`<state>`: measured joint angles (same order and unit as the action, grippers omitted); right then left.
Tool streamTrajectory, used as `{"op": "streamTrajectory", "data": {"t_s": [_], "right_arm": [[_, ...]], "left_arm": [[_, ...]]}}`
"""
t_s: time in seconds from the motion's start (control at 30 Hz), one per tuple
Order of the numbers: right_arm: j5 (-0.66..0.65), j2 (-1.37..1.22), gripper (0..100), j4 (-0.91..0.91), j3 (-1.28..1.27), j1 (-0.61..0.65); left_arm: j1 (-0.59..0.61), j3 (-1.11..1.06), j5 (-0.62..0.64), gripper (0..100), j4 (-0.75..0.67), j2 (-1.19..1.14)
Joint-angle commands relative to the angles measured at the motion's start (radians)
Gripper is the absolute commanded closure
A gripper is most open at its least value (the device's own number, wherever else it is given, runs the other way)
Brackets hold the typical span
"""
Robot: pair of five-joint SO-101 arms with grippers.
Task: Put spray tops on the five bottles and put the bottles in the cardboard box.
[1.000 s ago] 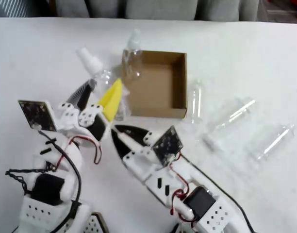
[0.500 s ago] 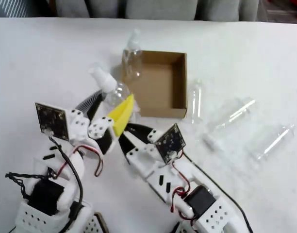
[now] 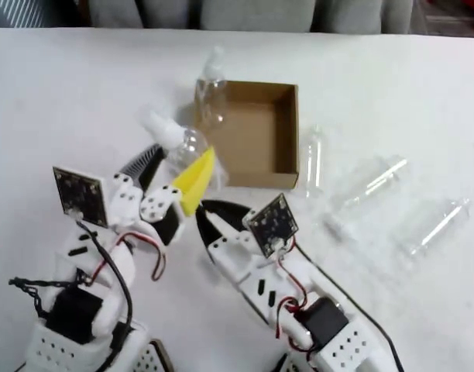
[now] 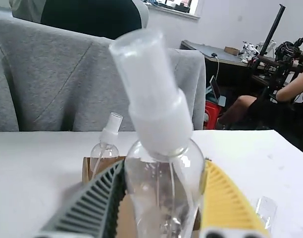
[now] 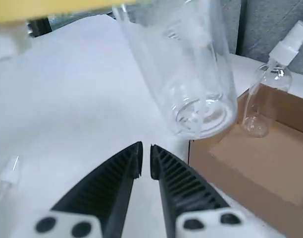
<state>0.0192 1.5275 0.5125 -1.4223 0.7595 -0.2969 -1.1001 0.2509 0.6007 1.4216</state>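
Lower centre of the high view, the right gripper (image 3: 212, 215) sits empty, its black jaws almost together. Just upper left of it, the left gripper (image 3: 177, 161) clamps a tilted capped bottle (image 3: 187, 145) beside the box's (image 3: 292, 132) left wall. Another capped bottle (image 3: 210, 89) stands at the box's upper-left corner. Three clear bottles (image 3: 369, 182) lie to the right of the box.

A white table (image 3: 66, 93) stands before grey chairs (image 4: 42, 89).
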Motion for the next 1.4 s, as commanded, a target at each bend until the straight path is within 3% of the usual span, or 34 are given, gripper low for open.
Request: {"op": "streamTrajectory", "data": {"t_s": [0.0, 0.13, 0.23, 0.67, 0.87, 1.37], "right_arm": [[-0.011, 0.096, 98.1, 0.119, 0.014, -0.039], [-0.009, 0.214, 98.1, 0.248, 0.009, -0.156], [-0.005, 0.272, 98.1, 0.329, -0.003, -0.282], [-0.011, 0.272, 98.1, 0.251, -0.203, -0.593], [-0.011, 0.272, 98.1, 0.254, -0.209, -0.628], [-0.011, 0.272, 98.1, 0.254, -0.209, -0.624]], "left_arm": [[0.048, -0.020, -0.012, 95, -0.114, 0.002], [0.056, -0.049, -0.028, 95, -0.192, -0.044], [0.056, -0.029, -0.112, 95, -0.247, -0.174], [0.051, 0.064, -0.124, 95, -0.715, -0.731], [0.059, 0.112, -0.132, 95, -0.879, -0.943], [0.128, 0.348, -0.133, 95, -0.882, -1.302]]}}
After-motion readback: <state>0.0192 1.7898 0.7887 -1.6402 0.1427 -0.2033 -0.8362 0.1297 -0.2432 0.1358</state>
